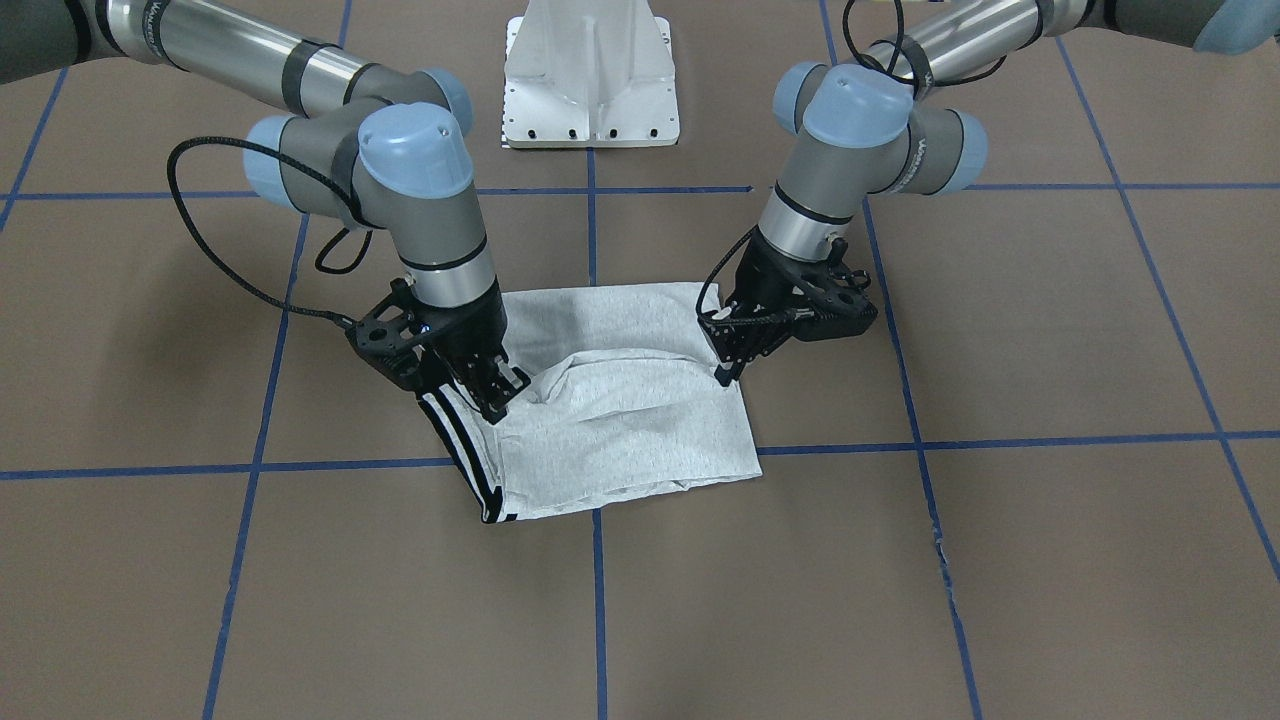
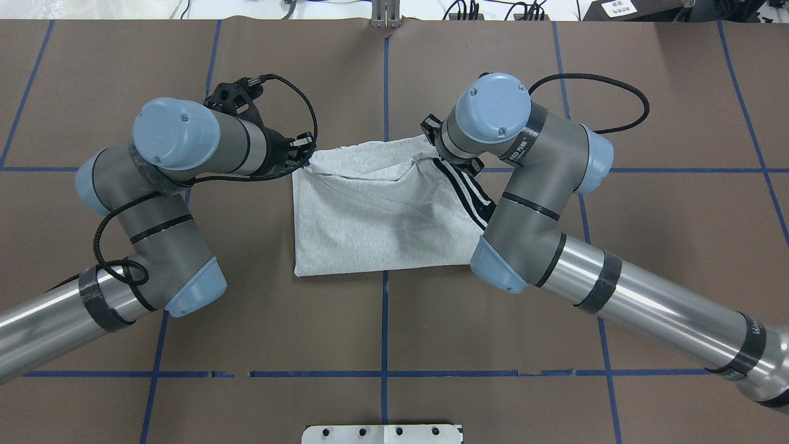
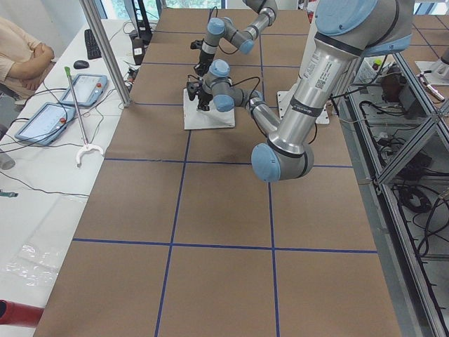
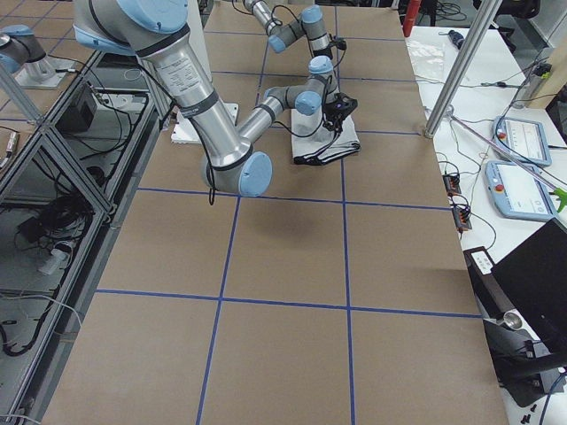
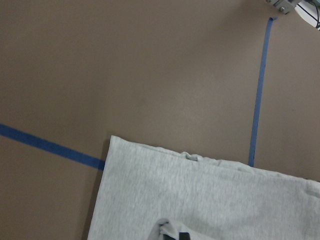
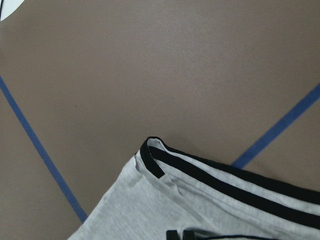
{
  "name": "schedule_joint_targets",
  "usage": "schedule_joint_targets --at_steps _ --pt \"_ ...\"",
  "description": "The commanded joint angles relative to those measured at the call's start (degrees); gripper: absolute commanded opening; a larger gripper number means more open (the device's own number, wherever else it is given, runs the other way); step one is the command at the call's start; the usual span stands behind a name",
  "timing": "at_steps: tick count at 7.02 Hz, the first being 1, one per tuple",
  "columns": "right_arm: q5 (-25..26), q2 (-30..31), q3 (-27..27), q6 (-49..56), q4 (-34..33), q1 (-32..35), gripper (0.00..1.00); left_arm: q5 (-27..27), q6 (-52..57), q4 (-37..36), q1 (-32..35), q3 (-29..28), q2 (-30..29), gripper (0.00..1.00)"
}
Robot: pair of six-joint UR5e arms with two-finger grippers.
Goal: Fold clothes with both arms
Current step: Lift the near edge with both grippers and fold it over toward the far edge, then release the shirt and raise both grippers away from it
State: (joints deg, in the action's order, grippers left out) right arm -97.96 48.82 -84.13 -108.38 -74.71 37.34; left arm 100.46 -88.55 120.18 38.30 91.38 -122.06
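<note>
Garment point(image 1: 640, 430) half-folded at centre of bench point(image 1: 1000, 560), far edge pulled taut between left tool point(image 1: 728, 372) and right tool point(image 1: 497, 400), each seemingly clamped on a corner, likely so the fold carries over square.

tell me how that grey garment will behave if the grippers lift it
Probably floppy: the garment sags in a soft ridge between the right gripper and left gripper, which seem pinched on it. Likely light: its thin layers lie flat on the table. Pushed, it would probably bunch and wrinkle, not slide whole.
</note>
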Motion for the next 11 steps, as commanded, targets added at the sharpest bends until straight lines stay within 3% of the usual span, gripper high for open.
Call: schedule_joint_targets --at_steps 1,2,3,4,5,6,7,9,11 --pt "-0.2 -3.0 6.1 1.4 1.9 1.6 0.0 0.0 2.6 4.8 2.2 -6.4 -1.4 0.0" --pt "-0.2 -3.2 7.0 1.8 1.9 1.6 0.0 0.0 3.3 5.9 2.2 -7.9 -1.5 0.0" --pt "-0.2 -3.2 7.8 2.5 2.6 1.6 0.37 -0.2 3.3 6.0 2.2 -8.2 -1.9 0.0" --pt "0.0 -3.3 10.4 6.2 6.4 2.6 0.99 -0.3 4.8 8.5 3.6 -10.9 -1.9 0.73" --pt "-0.4 -3.4 12.0 12.9 6.8 5.8 1.0 -0.3 10.4 10.5 6.8 -13.5 -2.0 0.93" --pt "-4.8 -2.7 14.8 21.3 6.9 10.5 1.0 -0.1 12.5 10.6 8.6 -15.2 -2.0 0.99" --pt "-9.0 -0.5 15.9 28.9 8.9 14.2 1.0 0.1 14.6 10.9 9.7 -15.4 -1.9 0.99" --pt "-10.8 1.4 15.1 30.2 12.2 14.9 1.0 2.2 16.6 12.0 10.0 -15.1 -1.8 0.99" --pt "-12.4 4.0 2.5 24.1 8.1 11.2 0.95 10.0 25.9 12.1 14.5 -13.1 0.3 0.99"
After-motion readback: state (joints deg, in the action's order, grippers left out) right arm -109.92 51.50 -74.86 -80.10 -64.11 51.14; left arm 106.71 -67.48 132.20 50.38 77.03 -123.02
